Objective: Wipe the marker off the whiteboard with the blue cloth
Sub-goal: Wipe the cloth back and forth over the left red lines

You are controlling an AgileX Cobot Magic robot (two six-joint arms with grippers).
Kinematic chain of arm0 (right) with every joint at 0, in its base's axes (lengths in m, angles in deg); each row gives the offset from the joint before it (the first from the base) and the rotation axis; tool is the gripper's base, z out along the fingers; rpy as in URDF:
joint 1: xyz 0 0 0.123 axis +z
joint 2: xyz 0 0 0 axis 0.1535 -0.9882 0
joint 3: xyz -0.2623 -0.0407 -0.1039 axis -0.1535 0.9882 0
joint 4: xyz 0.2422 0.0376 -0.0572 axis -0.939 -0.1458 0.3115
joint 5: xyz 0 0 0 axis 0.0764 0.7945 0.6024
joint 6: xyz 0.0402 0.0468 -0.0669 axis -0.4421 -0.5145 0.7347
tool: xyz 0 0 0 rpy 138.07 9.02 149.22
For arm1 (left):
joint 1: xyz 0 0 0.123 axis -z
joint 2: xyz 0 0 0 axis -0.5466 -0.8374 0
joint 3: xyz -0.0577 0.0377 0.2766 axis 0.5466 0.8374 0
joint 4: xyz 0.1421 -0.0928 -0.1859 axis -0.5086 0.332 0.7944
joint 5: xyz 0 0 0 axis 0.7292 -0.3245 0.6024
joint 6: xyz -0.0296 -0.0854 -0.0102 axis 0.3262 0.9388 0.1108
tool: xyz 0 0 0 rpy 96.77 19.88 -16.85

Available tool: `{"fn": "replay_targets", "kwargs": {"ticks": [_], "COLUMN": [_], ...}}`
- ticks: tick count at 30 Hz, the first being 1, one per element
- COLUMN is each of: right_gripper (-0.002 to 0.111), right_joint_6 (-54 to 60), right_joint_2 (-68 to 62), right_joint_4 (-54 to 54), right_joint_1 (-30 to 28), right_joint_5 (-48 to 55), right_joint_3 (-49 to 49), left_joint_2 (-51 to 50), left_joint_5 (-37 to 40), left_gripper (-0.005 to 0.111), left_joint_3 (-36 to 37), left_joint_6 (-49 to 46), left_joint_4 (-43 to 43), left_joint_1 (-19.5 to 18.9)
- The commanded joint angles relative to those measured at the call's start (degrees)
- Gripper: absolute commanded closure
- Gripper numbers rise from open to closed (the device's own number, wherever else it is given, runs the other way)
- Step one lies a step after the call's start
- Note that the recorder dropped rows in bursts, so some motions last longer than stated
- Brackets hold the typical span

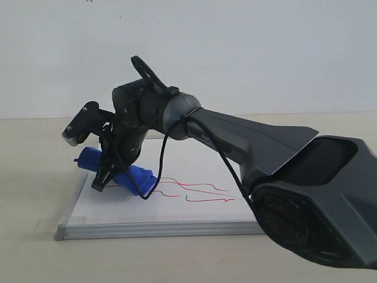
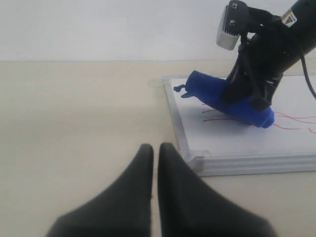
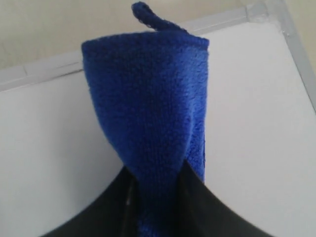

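Right claw: 2 black fingers pinching the blue cloth. Cloth is thick, nubby microfibre, folded into a chunky roll, with a small loop at the end farthest from the claw. Under the claw the roll's lower end touches the whiteboard, which is flat and white with a thin silver-grey frame. Marker: thin wavy red lines starting beside the cloth. Left claw: 2 tapered black fingers pressed together, holding nothing, above the beige counter well short of the board.
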Motion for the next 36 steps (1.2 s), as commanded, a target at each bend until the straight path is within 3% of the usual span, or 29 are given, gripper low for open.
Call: {"fn": "replay_targets", "kwargs": {"ticks": [1,11,18,21,24,29,36], "right_gripper": [0.108,0.108,0.108,0.108,0.108,0.108,0.108], "right_joint_6": [5.0,6.9,-13.2,-20.7,-21.1,-18.5,2.7], "right_joint_2": [-0.5,-4.7,-5.7,-5.7,-5.7,-5.7,-5.7], "right_joint_4": [-8.3,-8.4,3.2,3.7,0.8,-4.7,-25.5], "right_joint_1": [-0.3,-0.8,-4.3,-6.6,-7.1,-5.8,-3.5], "right_joint_5": [-1.1,-4.5,-12.2,-11.4,-11.5,-12.5,-12.7], "right_joint_3": [-0.3,-0.3,-0.3,-0.3,-0.3,-0.3,-0.3], "left_joint_2": [-0.2,-0.2,-0.2,-0.2,-0.2,-0.2,-0.2], "left_joint_5": [-0.4,-0.4,-0.4,-0.4,-0.4,-0.4,-0.4], "left_gripper": [0.103,0.103,0.103,0.103,0.103,0.103,0.103], "left_joint_3": [0.2,0.2,0.2,0.2,0.2,0.2,0.2], "left_joint_6": [-0.3,-0.3,-0.3,-0.3,-0.3,-0.3,-0.3], "left_joint_4": [0.7,0.7,0.7,0.7,0.7,0.7,0.7], "left_joint_1": [0.5,0.5,0.5,0.5,0.5,0.5,0.5]}}
